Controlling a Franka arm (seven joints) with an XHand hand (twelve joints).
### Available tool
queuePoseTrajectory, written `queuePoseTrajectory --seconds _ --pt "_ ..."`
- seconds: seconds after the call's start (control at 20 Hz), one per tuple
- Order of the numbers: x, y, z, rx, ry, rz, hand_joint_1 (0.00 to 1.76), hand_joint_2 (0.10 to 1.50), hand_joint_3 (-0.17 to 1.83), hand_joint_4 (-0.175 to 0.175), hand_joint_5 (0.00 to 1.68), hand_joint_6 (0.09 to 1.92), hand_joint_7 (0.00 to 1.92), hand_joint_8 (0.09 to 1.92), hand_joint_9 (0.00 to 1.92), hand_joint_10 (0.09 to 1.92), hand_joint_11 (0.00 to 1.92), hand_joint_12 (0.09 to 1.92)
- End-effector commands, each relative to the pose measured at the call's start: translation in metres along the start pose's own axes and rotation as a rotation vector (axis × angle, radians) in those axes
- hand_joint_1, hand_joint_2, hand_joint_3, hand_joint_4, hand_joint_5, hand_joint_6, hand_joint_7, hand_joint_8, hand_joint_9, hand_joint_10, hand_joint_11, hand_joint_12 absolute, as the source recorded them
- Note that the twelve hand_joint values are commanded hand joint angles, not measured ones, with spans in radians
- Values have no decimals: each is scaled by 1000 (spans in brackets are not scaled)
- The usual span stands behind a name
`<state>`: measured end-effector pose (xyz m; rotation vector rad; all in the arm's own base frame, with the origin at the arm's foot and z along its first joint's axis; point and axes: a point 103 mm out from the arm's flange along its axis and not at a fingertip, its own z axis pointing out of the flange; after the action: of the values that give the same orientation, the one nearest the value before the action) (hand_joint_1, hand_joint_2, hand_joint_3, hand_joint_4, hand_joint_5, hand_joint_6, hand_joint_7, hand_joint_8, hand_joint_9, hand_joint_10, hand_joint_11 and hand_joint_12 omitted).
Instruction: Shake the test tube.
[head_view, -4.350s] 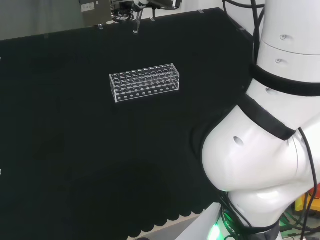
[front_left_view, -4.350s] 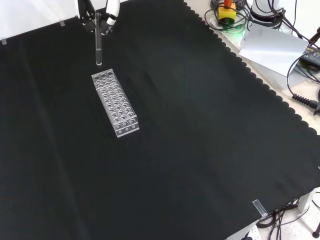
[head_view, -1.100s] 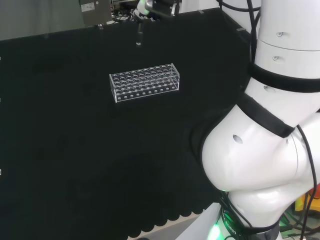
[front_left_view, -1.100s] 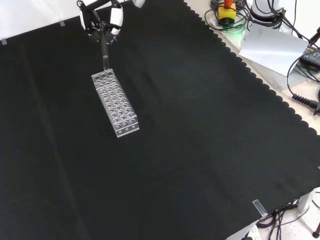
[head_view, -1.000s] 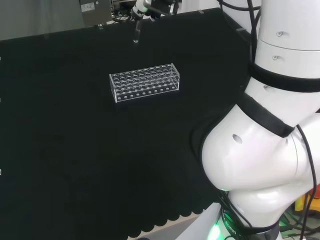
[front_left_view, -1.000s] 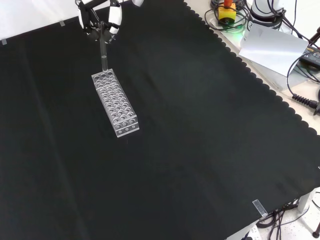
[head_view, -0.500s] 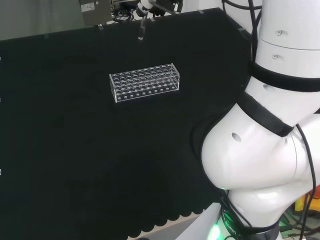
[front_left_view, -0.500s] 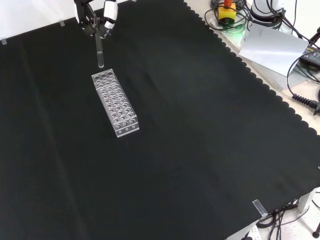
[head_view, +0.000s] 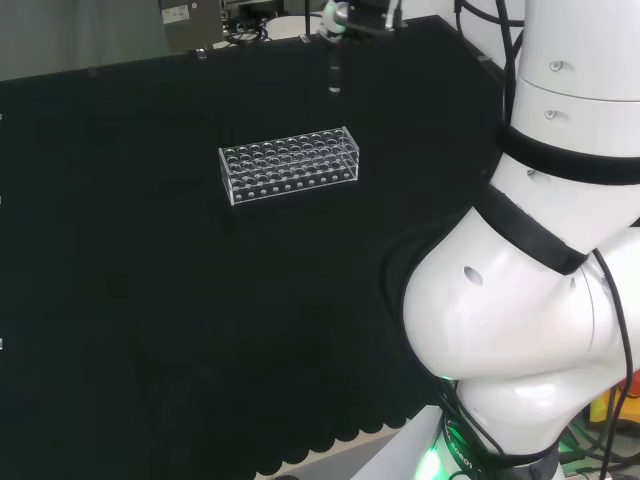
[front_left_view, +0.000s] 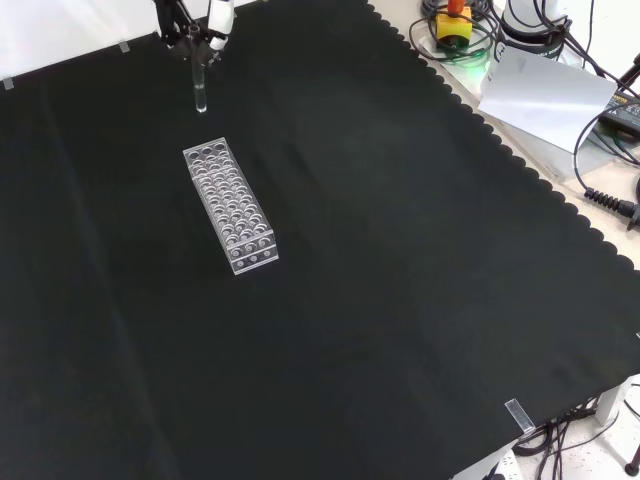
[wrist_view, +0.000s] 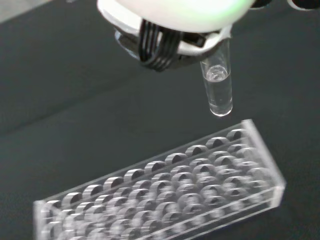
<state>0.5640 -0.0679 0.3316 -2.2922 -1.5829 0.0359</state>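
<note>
A clear test tube (front_left_view: 200, 88) hangs upright in the air, its top pinched in the black and white hand (front_left_view: 197, 28) at the front view's top left. Its rounded bottom is well above the cloth, just beyond the far end of the clear plastic tube rack (front_left_view: 230, 207). In the head view the test tube (head_view: 335, 76) hangs below the hand (head_view: 352, 12), behind the right end of the rack (head_view: 288, 165). The wrist view has the test tube (wrist_view: 218, 86) under the hand (wrist_view: 170, 22), above one end of the rack (wrist_view: 160, 192), whose holes look unfilled.
Black cloth covers the bench around the rack. In the front view, cables, a yellow and red device (front_left_view: 452, 22) and a grey sheet (front_left_view: 545, 92) lie past the cloth's scalloped right edge. The arm's white links (head_view: 540, 250) stand at the head view's right.
Over the last half second the hand has carried the test tube to the right in the head view and slightly lower. The rack has stayed put.
</note>
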Motion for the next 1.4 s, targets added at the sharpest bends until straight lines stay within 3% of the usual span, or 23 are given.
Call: queuePoseTrajectory --seconds 0.05,0.3,0.55,1.05,1.4 --pt "-66 5 -11 -37 -161 129 1225 682 588 -175 1316 551 1718 418 1627 452 1162 912" --pt "-111 6 -35 -72 -217 211 1225 682 589 -175 1316 551 1718 418 1627 453 1161 913" --pt "-121 6 -46 -99 -275 215 1225 682 589 -175 1316 552 1718 419 1626 454 1161 914" --pt "-76 8 -21 -67 -203 116 1225 682 589 -175 1316 552 1718 419 1626 455 1159 915" --pt "-23 10 3 -32 -157 13 1225 682 589 -175 1316 553 1718 419 1625 455 1159 916"
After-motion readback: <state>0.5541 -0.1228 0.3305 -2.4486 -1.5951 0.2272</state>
